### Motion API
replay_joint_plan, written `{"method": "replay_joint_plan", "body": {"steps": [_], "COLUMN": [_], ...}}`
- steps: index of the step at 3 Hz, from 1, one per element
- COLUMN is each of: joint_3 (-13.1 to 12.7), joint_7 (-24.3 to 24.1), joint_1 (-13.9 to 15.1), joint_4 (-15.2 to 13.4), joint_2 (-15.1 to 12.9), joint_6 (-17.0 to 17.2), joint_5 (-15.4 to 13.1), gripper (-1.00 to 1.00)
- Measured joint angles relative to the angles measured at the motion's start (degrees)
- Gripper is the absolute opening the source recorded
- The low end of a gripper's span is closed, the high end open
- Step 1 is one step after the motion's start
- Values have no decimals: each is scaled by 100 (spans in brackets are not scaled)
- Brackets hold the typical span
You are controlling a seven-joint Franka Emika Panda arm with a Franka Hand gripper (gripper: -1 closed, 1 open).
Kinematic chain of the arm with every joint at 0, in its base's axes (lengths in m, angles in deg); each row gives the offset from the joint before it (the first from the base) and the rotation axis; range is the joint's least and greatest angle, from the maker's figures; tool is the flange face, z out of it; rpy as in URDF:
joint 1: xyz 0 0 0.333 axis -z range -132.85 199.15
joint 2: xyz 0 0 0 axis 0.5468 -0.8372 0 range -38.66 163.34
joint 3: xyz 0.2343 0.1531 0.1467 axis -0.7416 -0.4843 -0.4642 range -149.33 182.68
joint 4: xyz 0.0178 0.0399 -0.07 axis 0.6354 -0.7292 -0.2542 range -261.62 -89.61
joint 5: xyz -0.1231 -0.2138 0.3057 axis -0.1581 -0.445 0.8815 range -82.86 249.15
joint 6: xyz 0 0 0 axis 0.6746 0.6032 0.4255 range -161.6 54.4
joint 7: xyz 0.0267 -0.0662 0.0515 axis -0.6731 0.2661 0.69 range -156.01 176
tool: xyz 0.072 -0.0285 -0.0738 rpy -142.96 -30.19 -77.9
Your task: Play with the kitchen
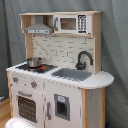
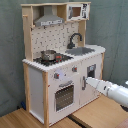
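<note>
The kitchen [image 2: 62,60] stands upright on the wood floor [image 2: 95,112] against a grey backdrop, arm [image 2: 112,92] reaching in from the second exterior view's right with its tip at the cupboard door's handle [image 2: 84,82], probably to pull it; jaws' state can't be told.

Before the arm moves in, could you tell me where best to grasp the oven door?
Probably the horizontal handle bar atop the oven door, approached straight from the front; it stands proud, the door is flat. The gripper sits by the neighbouring cupboard.
</note>
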Motion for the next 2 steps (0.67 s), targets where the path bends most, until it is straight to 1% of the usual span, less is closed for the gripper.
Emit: {"method": "replay_joint_plan", "body": {"steps": [2], "joint_3": [-25], "joint_7": [-1176], "joint_1": [404], "joint_4": [368], "joint_2": [0], "joint_6": [26], "joint_5": [-210], "gripper": [100]}}
